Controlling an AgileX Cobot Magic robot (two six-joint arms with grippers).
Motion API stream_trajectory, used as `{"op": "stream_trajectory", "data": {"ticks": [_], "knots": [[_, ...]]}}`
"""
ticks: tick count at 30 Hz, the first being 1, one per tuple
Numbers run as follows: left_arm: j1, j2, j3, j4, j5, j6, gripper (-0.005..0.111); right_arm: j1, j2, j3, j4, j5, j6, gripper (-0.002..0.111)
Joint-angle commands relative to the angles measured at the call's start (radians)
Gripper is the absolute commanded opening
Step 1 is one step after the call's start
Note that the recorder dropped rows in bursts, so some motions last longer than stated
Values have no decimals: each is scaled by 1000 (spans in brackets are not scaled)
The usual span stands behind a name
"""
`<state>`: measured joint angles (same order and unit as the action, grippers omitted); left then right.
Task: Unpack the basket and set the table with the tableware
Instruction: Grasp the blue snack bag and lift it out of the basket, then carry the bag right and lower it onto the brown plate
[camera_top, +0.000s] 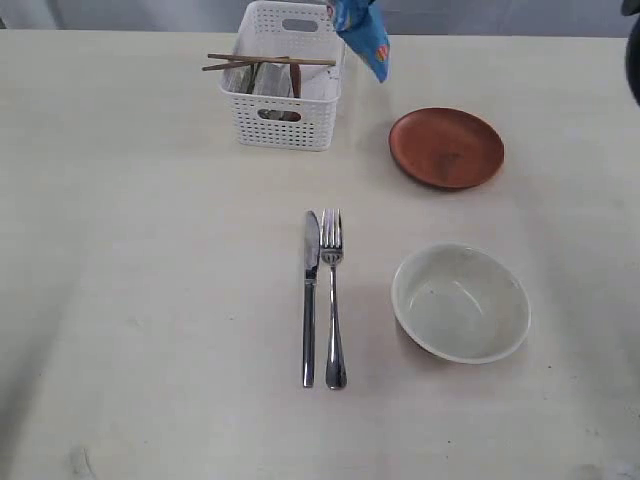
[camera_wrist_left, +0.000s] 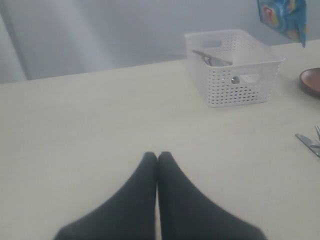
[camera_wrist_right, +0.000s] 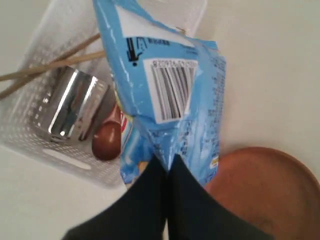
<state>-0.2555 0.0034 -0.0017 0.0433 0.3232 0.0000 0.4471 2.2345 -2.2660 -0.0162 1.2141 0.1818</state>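
Note:
My right gripper (camera_wrist_right: 167, 162) is shut on the edge of a blue snack packet (camera_wrist_right: 170, 85), which hangs in the air over the white basket (camera_top: 285, 125) and beside the reddish-brown plate (camera_top: 446, 147). Inside the basket lie a steel cup (camera_wrist_right: 70, 107) and a wooden spoon (camera_wrist_right: 106, 140), and brown chopsticks (camera_top: 265, 62) rest across its rim. On the table (camera_top: 150, 280), a knife (camera_top: 310, 300) and fork (camera_top: 333, 300) lie side by side, with a pale bowl (camera_top: 460, 302) to their right. My left gripper (camera_wrist_left: 157, 156) is shut and empty over bare tabletop.
The packet (camera_top: 362, 30) hangs at the basket's back right corner in the exterior view. A dark part of an arm (camera_top: 633, 50) shows at the right edge. The table's far edge runs just behind the basket.

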Motion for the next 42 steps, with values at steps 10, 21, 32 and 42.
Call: {"op": "stream_trajectory", "data": {"ticks": [10, 21, 32, 42], "knots": [[-6, -3, 2, 1, 1, 0, 0, -67, -196, 422, -158, 7, -37, 0], [-6, -3, 2, 1, 1, 0, 0, -69, -209, 594, -308, -147, 33, 0], [-6, -3, 2, 1, 1, 0, 0, -69, -154, 594, -302, -143, 14, 0], [-6, -3, 2, 1, 1, 0, 0, -63, -148, 594, -278, -186, 0, 52]]}}
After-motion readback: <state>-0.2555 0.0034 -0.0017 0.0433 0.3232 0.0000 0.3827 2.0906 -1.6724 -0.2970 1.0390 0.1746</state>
